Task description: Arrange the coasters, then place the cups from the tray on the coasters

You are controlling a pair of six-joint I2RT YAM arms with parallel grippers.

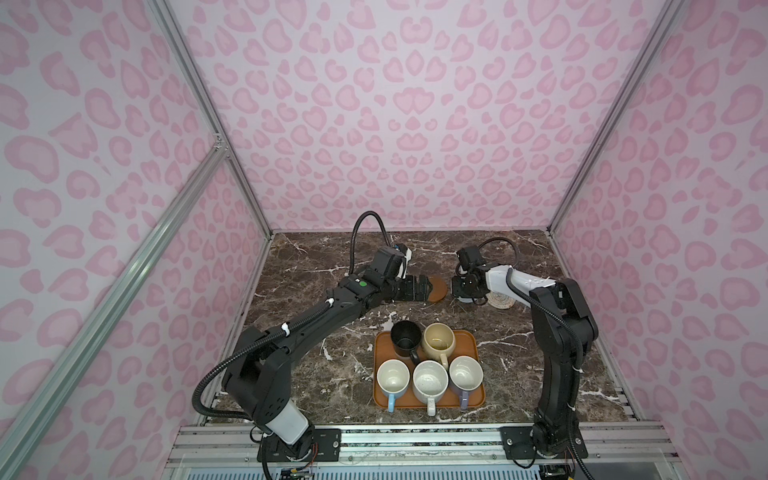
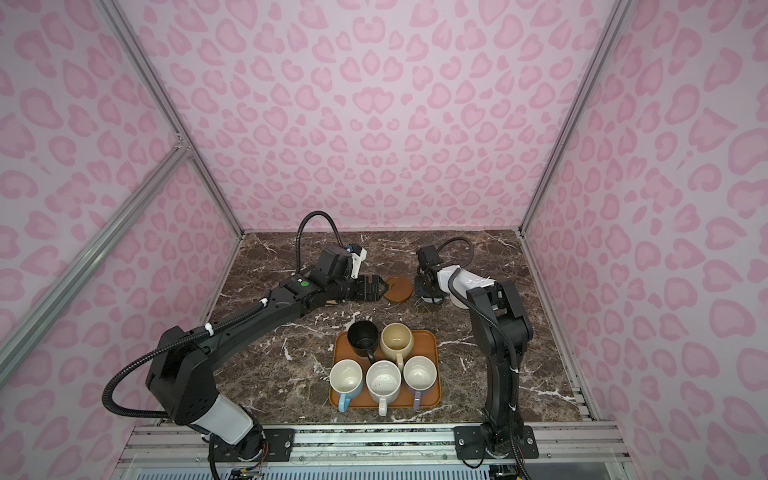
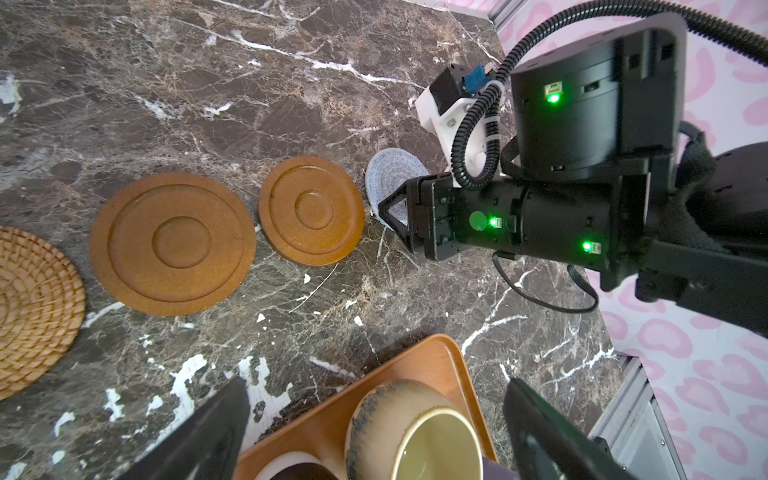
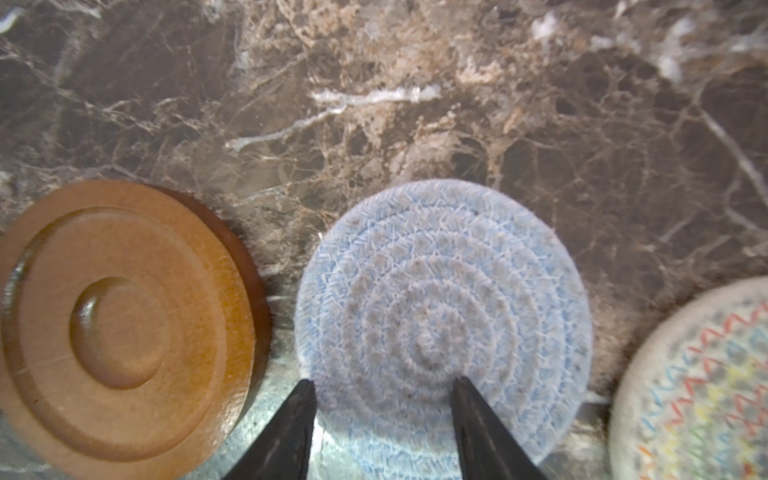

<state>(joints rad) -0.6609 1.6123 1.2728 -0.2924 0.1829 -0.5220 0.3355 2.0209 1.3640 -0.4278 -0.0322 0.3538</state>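
The tray [image 1: 468,343] holds all five cups [image 1: 430,380]. Beyond the tray, the left hand [image 2: 382,288] stands wide open and empty by a wooden coaster [image 2: 401,287]. The right hand [image 4: 382,382], half open, holds nothing over the grey-blue coaster [image 4: 440,291] on the bench [image 1: 316,266].

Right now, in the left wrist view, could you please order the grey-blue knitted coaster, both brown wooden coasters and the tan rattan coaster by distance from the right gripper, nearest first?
1. Grey-blue knitted coaster: under the right gripper.
2. Brown wooden coaster: beside it.
3. Second brown wooden coaster: next along the row.
4. Tan woven rattan coaster: the row's far end.
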